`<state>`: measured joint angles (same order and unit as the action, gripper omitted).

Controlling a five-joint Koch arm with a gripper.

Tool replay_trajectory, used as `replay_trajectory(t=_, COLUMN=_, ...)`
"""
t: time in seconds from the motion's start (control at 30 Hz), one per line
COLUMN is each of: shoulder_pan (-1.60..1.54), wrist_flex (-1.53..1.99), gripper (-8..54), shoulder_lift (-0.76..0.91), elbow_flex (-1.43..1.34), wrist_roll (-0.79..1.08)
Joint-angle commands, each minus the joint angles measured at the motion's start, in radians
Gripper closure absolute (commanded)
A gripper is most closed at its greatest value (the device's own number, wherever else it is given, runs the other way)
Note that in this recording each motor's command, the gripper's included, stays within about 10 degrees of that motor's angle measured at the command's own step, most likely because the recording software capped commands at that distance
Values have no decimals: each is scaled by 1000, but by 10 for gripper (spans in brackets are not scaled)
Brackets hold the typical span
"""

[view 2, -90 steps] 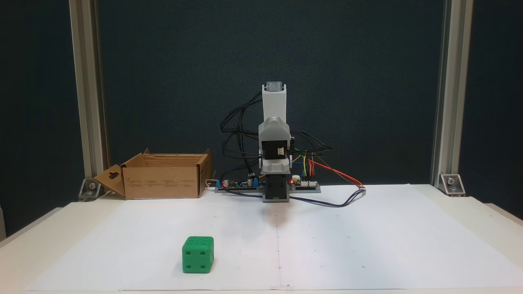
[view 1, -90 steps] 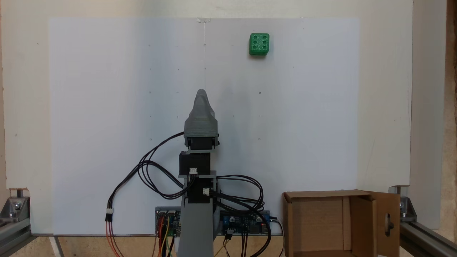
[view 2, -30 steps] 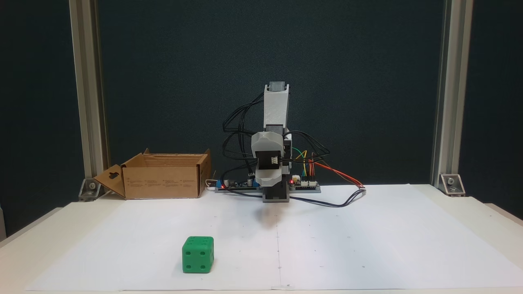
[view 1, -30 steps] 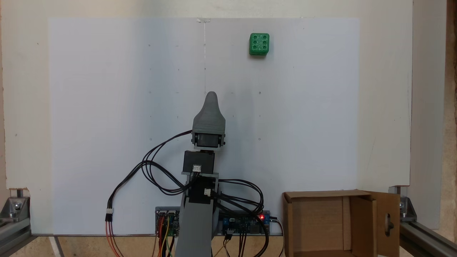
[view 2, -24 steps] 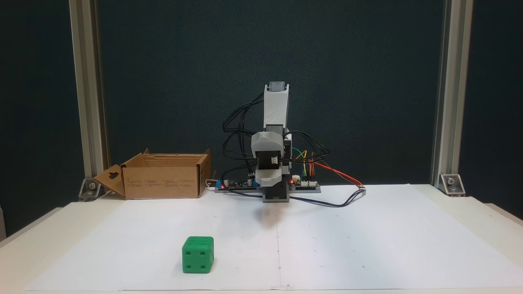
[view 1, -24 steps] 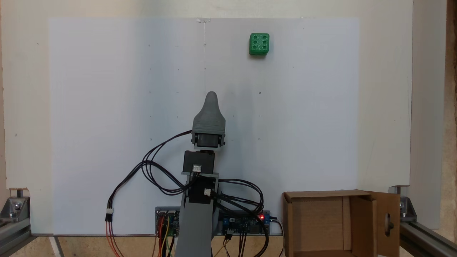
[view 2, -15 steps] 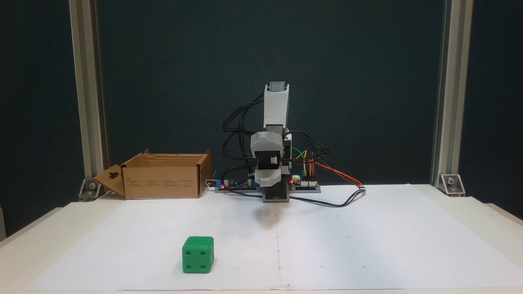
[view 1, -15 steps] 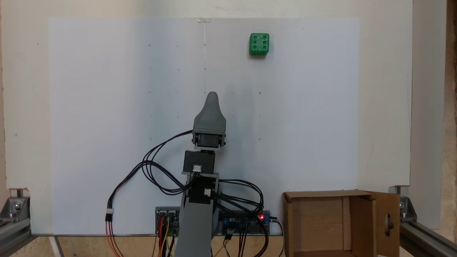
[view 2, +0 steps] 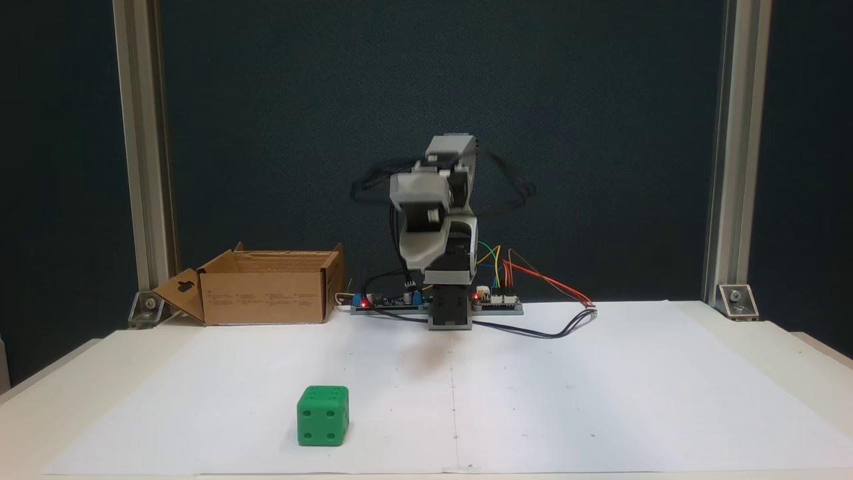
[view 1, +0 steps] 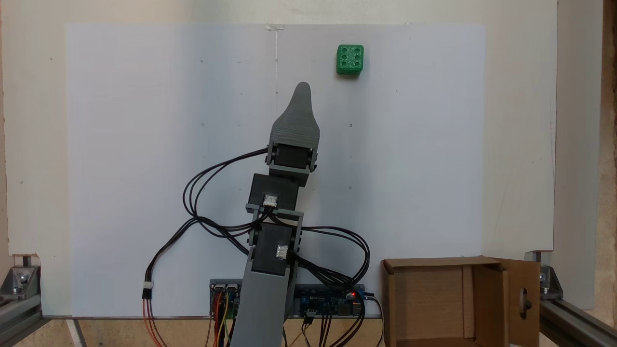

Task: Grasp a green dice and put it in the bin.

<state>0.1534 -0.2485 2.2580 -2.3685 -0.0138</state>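
Just swung my arm out so the gripper [view 1: 302, 88] reaches toward the green dice [view 1: 350, 59], not there yet, and the fingers are partly spread.

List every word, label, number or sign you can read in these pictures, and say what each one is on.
No text is readable.
Bin: rows of small print on its front wall, too small to read.
Green dice: pips, no writing; four on the side face, six on top.
Circuit boards: markings too small to read.

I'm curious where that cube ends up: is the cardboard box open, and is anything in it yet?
Open and empty: the bin has its flaps spread, showing a bare inside. The green dice sits on the paper.
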Motion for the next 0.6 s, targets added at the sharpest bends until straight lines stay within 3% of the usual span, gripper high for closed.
replay_trajectory(t=0.0, shoulder_pan=2, wrist_flex=155, gripper=25, shoulder_lift=25, elbow_flex=110, wrist_roll=-15)
replay_trajectory(t=0.57, shoulder_pan=103, wrist_flex=1233, gripper=23, shoulder_lift=-664, elbow_flex=971, wrist_roll=-72)
